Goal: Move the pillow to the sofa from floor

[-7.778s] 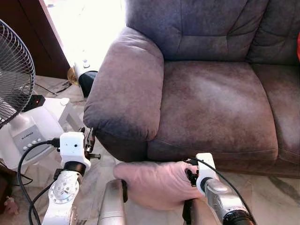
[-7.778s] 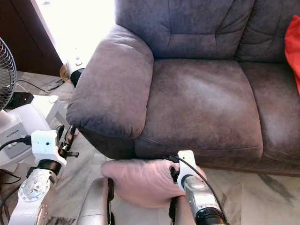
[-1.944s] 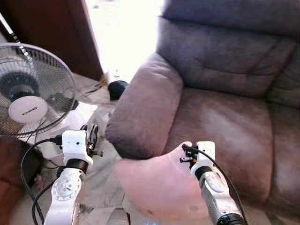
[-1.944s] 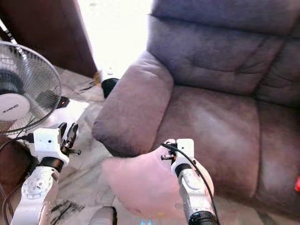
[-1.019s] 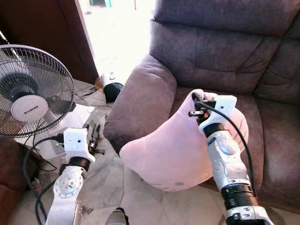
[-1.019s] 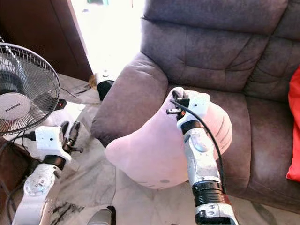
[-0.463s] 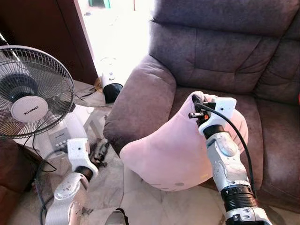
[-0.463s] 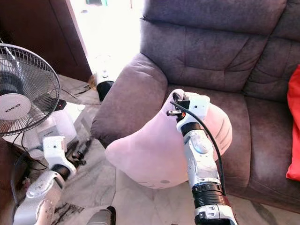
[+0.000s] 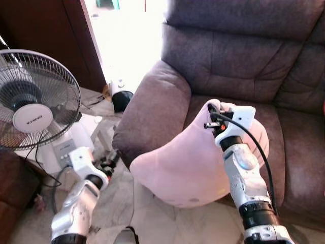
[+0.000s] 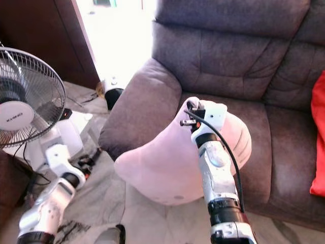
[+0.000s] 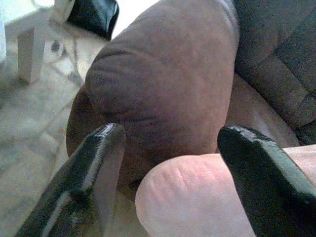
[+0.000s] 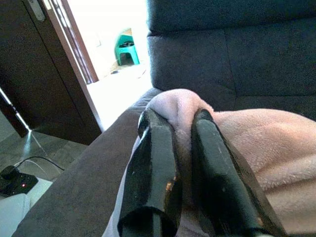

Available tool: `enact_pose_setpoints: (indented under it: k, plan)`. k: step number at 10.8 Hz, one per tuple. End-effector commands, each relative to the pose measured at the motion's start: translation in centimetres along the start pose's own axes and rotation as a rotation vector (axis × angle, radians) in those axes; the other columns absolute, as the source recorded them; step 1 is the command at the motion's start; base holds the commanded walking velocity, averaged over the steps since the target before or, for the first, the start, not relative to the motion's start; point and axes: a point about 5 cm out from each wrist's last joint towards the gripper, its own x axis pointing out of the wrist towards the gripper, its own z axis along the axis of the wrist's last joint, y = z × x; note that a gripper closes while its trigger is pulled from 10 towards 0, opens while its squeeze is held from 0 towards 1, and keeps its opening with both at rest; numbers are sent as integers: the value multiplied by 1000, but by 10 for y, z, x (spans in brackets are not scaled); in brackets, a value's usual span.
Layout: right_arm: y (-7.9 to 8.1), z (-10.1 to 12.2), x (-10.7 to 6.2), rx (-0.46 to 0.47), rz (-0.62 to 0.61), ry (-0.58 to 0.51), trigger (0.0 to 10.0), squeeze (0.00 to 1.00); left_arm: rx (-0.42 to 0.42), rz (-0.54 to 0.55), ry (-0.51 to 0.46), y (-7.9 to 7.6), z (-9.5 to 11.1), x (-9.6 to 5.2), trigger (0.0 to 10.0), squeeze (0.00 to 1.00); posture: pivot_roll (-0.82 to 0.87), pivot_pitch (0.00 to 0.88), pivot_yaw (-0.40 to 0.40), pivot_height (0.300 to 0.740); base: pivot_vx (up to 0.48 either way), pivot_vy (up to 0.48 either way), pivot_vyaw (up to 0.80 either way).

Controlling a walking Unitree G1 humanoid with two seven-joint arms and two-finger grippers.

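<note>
Dangling pillow beneath right pincer

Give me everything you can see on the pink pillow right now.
The pillow is pale pink, plush and fuzzy-looking, plump with rounded corners. The right gripper is shut on a pinched fold at its top corner, holding it up and tilted. Its upper part lies over the sofa seat; its lower part hangs past the seat's front edge, beside the armrest. A small dark spot marks its underside.

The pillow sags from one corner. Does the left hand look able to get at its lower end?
Probably yes. The left hand is open, low by the sofa's armrest, and the pillow's rounded lower end lies just beyond its fingers, nothing between.
</note>
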Motion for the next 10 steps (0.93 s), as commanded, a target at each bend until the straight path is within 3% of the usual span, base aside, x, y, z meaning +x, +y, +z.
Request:
enact_pose_setpoints:
  k: [1,2,3,4,6,10]
  plan:
    - [3,9,2,-2,11,-43,10000,0,-45,13,15,4,-2,3,10000,1000,162,130,0,740,0,0,0]
    - [4,10,2,-2,12,-44,10000,0,-104,10,45,1,-7,17,10000,1000,159,141,-3,740,0,0,0]
    - [4,10,2,-1,11,-44,10000,0,-110,17,52,2,-8,20,10000,1000,157,143,-4,740,0,0,0]
    - [4,10,1,-2,12,-46,10000,0,-123,76,112,6,-16,31,10000,0,145,153,-2,740,0,0,0]
    - [2,12,0,-4,5,-49,10000,0,-95,71,164,1,-22,42,10000,0,134,163,-2,740,0,0,0]
    - [1,16,-2,-10,4,-55,10000,0,-181,84,192,-6,-23,54,10000,0,112,184,-7,740,0,0,0]
